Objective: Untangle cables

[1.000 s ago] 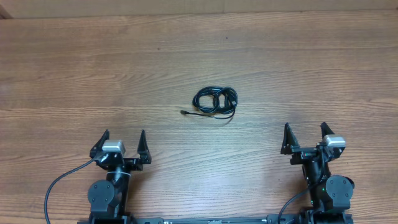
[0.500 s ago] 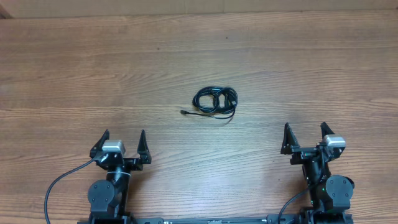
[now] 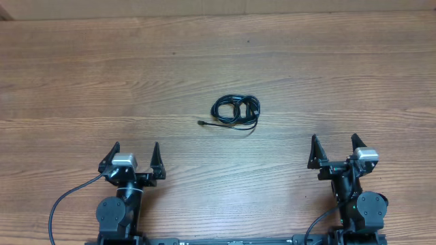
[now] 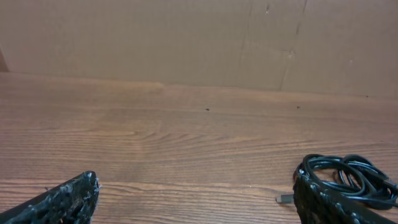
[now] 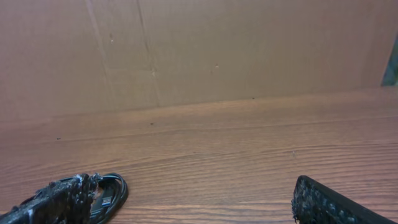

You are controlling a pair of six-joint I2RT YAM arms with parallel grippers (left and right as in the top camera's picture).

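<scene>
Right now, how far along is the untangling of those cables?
Done: nothing yet; the cables lie in one coiled bundle in the middle of the table, a plug end poking out to the left. In hand: nothing; the left gripper and right gripper both stand open, empty, apart from the bundle. Left: the whole job: reaching in, gripping and separating the loops.

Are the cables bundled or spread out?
Bundled: the cables lie in one tight coil of overlapping loops, one plug end trailing out.
</scene>
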